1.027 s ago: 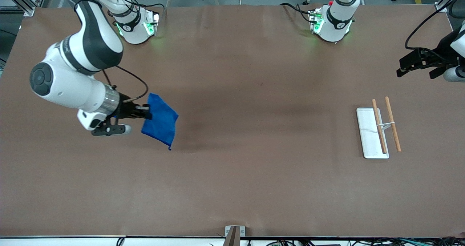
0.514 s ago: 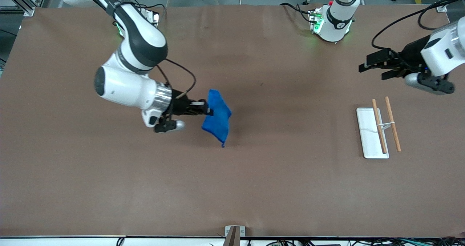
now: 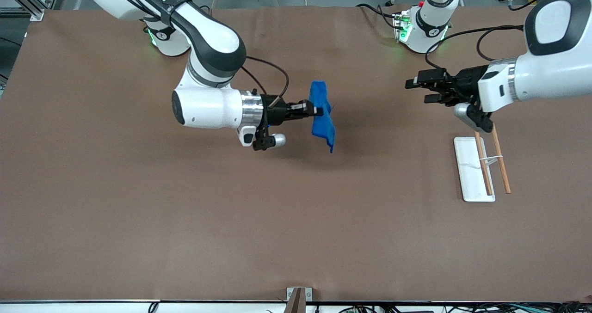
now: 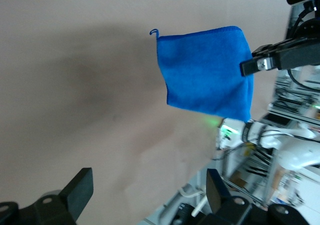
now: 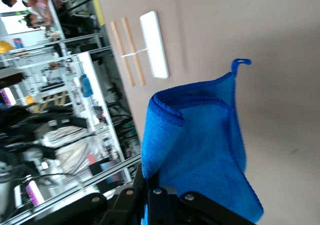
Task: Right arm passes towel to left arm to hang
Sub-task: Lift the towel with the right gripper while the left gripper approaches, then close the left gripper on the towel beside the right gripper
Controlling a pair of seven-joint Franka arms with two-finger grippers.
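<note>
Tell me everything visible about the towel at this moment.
The towel is bright blue, soft-looking cloth with a stitched hem and a small loop at one corner. It hangs in the air over the table's middle, folded and draped, pinched at one edge by the shut right gripper. Nothing else touches it.

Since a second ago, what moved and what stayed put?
The right tool, shut on the blue towel, carried it in the air from the right arm's end toward the table's middle. The left tool, open and empty, swung in toward the towel and now hangs above the table near the rack. No handover yet. The rack did not move.
</note>
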